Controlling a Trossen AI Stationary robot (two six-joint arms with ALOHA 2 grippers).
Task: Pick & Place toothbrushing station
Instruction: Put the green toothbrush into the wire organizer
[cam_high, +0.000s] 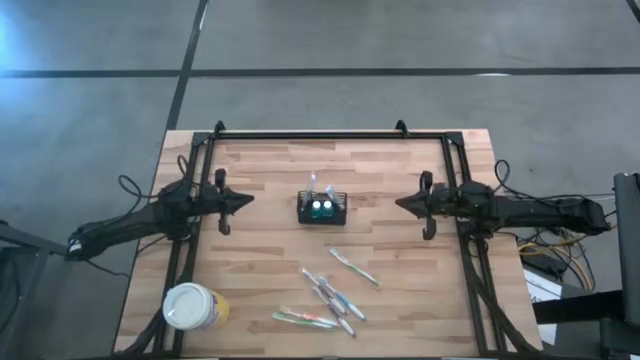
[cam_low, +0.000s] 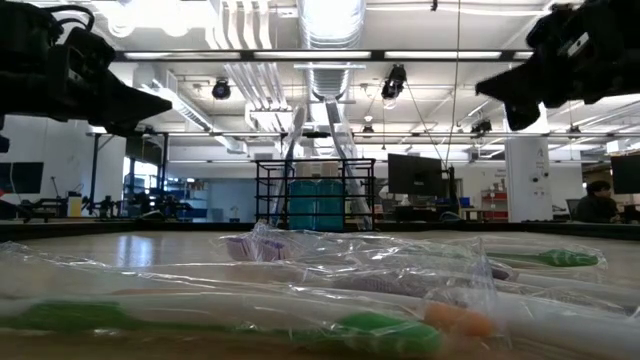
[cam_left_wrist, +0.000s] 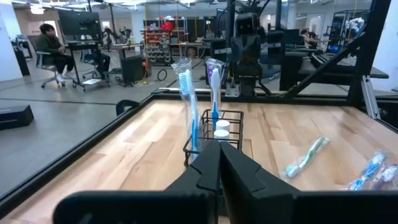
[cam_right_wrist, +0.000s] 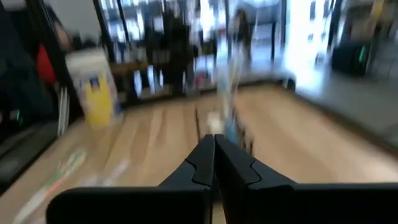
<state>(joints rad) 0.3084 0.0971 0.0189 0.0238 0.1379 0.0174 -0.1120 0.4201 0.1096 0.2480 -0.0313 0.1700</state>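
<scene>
Right in the middle of the desk (cam_high: 400, 180) sits the toothbrushing station (cam_high: 321, 208), a little black wire caddy, and nothing is touching it. Both arms hang at roughly matching spots, well apart from it on either side and pointing inward at it. The left tool (cam_high: 244, 199) has its fingers pressed together on nothing, and the right tool (cam_high: 402, 203) is pinched shut and empty too. That looks like a ready pose rather than a grab, so the pick seems not to have begun.

Two wrapped toothbrushes stand upright in the caddy, probably because the compartments prop them up. The loose ones, still in plastic sleeves, lie scattered on the near part of the desk (cam_high: 330, 290), and the yellow cup with the white lid (cam_high: 193, 306) sits off at the near left corner, well away from the action.

Views differ a fair bit. From overhead the layout and the gap between arms and caddy are clear, plus two teal-ish round things inside it. From the left wrist view the standing brushes (cam_left_wrist: 186, 93) show much better, both blue, with white caps (cam_left_wrist: 221, 128) down in the rack. The low view gives the caddy's height behind the wrapped brushes in front (cam_low: 380, 300). The right wrist view is too smeared to add much beyond the cup.
</scene>
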